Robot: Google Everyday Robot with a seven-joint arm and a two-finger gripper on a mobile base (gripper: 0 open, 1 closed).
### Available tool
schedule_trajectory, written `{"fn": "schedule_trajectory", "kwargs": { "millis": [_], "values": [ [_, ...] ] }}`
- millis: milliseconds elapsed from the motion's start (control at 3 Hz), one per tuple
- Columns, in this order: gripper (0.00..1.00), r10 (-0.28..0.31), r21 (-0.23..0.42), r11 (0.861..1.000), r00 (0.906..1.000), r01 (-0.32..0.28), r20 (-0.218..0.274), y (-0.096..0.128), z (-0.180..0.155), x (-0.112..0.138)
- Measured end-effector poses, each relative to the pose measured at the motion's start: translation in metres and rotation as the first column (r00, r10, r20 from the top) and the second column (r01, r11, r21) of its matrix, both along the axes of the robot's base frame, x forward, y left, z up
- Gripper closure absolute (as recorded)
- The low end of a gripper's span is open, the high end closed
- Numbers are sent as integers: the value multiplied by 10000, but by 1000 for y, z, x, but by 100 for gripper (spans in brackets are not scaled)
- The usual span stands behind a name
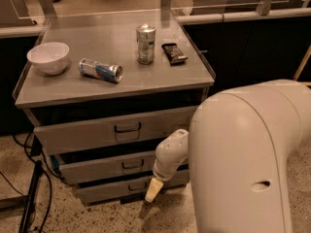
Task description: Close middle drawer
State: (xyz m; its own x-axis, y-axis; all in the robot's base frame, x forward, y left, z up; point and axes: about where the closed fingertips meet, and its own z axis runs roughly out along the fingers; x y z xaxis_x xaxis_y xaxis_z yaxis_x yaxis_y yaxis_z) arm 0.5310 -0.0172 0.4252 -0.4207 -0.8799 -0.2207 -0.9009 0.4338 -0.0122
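The grey cabinet (pixel 116 89) has three drawers. The middle drawer (pixel 109 167) has a low flat front and a small dark handle (pixel 132 165). It stands a little out of the cabinet, with a dark gap above its front. The taller top drawer (pixel 97 130) is above it and the lowest drawer (pixel 116 189) below. My gripper (pixel 152 192) hangs from the white arm (pixel 171 154). It is in front of the right part of the lowest drawer's front, just below the middle drawer's front edge.
On the cabinet top are a white bowl (pixel 48 57), a can lying on its side (pixel 100 70), an upright can (pixel 146 43) and a dark snack bar (pixel 174 53). Cables and a black stand leg (pixel 31 198) are on the floor at left. My white body (pixel 248 164) fills the right.
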Motion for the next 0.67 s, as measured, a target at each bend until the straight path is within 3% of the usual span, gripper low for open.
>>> {"fn": "schedule_trajectory", "kwargs": {
  "millis": [667],
  "values": [
    [42, -1, -1, 10000, 10000, 1, 0, 0, 0, 0]
  ]
}}
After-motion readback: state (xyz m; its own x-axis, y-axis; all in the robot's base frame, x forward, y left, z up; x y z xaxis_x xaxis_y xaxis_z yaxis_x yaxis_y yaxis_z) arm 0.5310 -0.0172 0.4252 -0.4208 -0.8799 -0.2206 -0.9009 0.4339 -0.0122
